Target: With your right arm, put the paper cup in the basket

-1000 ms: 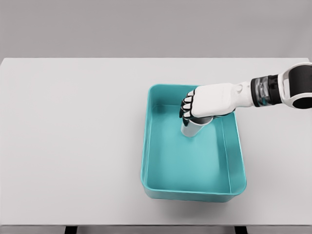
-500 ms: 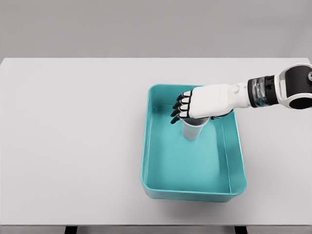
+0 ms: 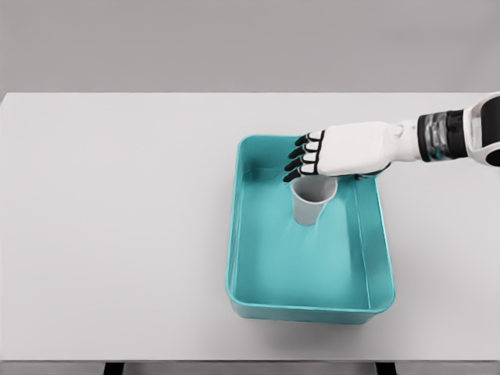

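Observation:
A pale grey paper cup (image 3: pixel 312 201) stands upright inside the teal basket (image 3: pixel 237 258), in its far half, mouth up. My right hand (image 3: pixel 306 158) hovers just above and behind the cup, over the basket's far rim, fingers spread and holding nothing. Its white forearm reaches in from the right edge. The cup's rim shows free below the palm. The left arm is out of sight.
The basket sits right of centre on a plain white table (image 3: pixel 117 234). The table's front edge runs along the bottom, a grey wall lies behind.
The right hand's fingers uncurled from the cup and let it go. The hand then lifted and drew back toward the far rim; the cup stays standing in the basket.

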`<state>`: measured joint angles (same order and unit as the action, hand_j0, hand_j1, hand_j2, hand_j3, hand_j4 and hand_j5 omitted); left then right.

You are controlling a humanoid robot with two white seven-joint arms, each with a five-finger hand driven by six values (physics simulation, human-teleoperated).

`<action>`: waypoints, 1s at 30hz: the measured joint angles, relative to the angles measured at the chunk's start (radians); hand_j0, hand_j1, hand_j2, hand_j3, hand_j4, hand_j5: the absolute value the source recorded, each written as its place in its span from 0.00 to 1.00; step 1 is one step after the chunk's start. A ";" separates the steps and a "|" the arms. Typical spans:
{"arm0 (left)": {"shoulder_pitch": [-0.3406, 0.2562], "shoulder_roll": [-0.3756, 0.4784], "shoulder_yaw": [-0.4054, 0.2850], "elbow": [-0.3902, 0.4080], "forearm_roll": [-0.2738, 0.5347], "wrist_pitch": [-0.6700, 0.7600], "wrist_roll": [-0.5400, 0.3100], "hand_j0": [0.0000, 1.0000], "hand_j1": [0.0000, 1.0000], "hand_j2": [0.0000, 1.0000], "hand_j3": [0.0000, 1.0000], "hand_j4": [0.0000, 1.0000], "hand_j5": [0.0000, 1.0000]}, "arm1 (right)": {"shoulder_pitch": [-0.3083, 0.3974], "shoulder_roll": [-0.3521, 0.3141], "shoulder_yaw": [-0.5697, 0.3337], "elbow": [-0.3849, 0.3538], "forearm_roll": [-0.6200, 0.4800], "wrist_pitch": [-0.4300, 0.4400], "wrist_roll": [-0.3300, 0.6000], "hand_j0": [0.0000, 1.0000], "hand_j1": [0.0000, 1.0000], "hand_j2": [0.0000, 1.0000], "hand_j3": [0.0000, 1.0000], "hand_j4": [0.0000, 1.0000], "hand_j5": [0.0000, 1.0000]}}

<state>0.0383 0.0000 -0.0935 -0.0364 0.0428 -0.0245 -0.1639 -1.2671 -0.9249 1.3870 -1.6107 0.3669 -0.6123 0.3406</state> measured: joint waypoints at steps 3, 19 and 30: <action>0.000 0.000 0.000 0.000 0.000 0.000 0.000 1.00 1.00 1.00 1.00 1.00 1.00 | 0.000 -0.050 -0.048 0.007 -0.003 0.000 0.000 1.00 1.00 1.00 1.00 1.00 1.00; 0.000 0.000 0.000 0.000 0.000 0.000 0.000 1.00 1.00 1.00 1.00 1.00 1.00 | 0.247 -0.269 -0.341 0.112 -0.097 0.000 -0.003 1.00 1.00 1.00 1.00 1.00 1.00; 0.006 0.000 0.000 0.005 -0.001 0.000 0.000 1.00 1.00 1.00 1.00 1.00 1.00 | 0.250 -0.227 -0.343 0.099 -0.102 0.000 0.002 1.00 1.00 1.00 1.00 1.00 1.00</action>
<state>0.0445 0.0000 -0.0936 -0.0311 0.0422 -0.0245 -0.1640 -1.0170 -1.1515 1.0444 -1.5113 0.2645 -0.6125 0.3426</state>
